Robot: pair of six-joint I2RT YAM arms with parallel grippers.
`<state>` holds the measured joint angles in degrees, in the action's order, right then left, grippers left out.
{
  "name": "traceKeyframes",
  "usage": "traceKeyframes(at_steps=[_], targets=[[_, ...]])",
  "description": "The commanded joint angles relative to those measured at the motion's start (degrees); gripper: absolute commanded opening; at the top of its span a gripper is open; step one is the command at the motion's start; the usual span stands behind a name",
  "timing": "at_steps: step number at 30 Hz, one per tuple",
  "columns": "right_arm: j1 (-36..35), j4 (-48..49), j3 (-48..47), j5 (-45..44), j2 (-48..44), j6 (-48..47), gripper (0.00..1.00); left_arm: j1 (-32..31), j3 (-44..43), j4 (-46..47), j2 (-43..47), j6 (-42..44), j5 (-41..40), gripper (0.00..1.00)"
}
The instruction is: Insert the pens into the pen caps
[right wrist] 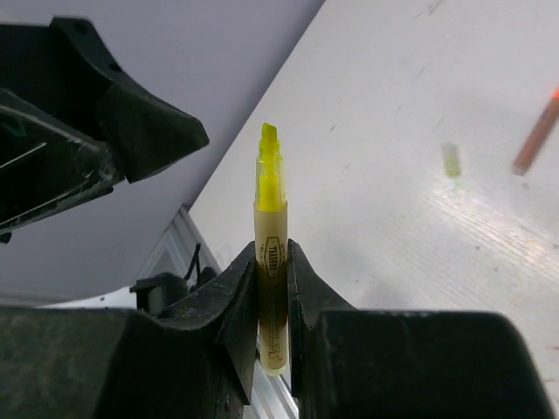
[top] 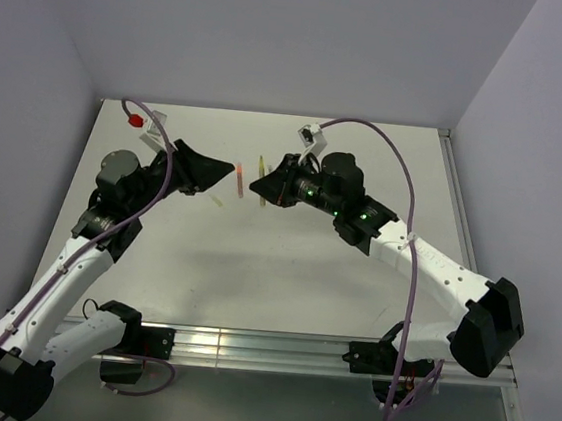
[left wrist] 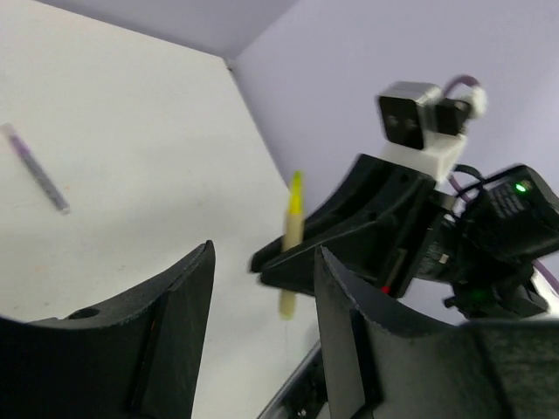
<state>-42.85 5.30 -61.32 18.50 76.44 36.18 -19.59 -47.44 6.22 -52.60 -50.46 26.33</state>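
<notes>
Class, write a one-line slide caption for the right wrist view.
Right gripper clamps the uncapped yellow-green pen; a small yellowish cap lies on the table beyond.

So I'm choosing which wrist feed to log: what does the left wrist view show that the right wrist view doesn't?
Only the left wrist view: a purple pen lying on the table, the camera on the other arm's wrist, and that the left hand is open with nothing between its fingers. Only the right wrist view: a small yellow-green cap and an orange pen on the table. Both: the yellow pen clamped in the right hand, and the white table.
</notes>
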Motion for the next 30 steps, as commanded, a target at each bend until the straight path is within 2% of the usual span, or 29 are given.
traceKeyframes(at_steps=[1, 2, 3, 5, 6, 8, 12, 18, 21, 24, 30], targets=[[2.23, -2.22, 1.37, -4.08, -5.33, -1.29, 0.0, 0.0, -3.01, -9.61, 2.41, 3.52, -10.56, 0.54], [3.03, -2.66, 2.68, -4.09, -6.04, -1.12, 0.0, 0.0, -3.18, -11.99, 2.33, 3.35, -13.99, 0.54], [3.99, -3.71, 3.39, -3.91, -7.35, -0.77, 0.0, 0.0, -3.18, -16.72, 2.06, 2.04, -21.68, 0.54], [6.81, -4.86, 4.97, -3.82, -8.76, -0.94, 0.0, 0.0, -2.75, -20.44, 0.14, -1.37, -28.23, 0.53], [7.51, -7.04, 5.16, -4.26, -10.07, -1.55, 0.0, 0.0, -2.31, -23.33, -2.31, -2.36, -34.18, 0.51], [8.92, -9.5, 5.95, -5.49, -11.83, -2.69, 0.0, 0.0, -1.69, -24.84, -5.57, -5.87, -38.43, 0.43], [10.42, -11.98, 7.7, -4.79, -13.51, -3.93, 0.0, -2.54, -1.69, -24.94, -16.71, -11.93, -47.74, 0.42], [12.35, -13.65, 9.64, -1.37, -14.57, -5.07, 0.0, -7.2, -10.11, -26.08, -33.49, -16.6, -53.31, 0.45], [12.44, -13.83, 10.25, 0.12, -15.01, -4.63, 0.0, -8.44, -16.88, -31.78, -42.21, -18.36, -55.85, 0.49], [12.44, -13.39, 10.69, 1.45, -15.53, -4.46, 0.0, -9.4, -21.45, -34.6, -47.93, -18.62, -57.79, 0.5], [12.53, -12.95, 11.22, 2.68, -16.06, -4.46, 0.0, -9.58, -25.24, -36.54, -53.12, -19.77, -58.93, 0.5]])
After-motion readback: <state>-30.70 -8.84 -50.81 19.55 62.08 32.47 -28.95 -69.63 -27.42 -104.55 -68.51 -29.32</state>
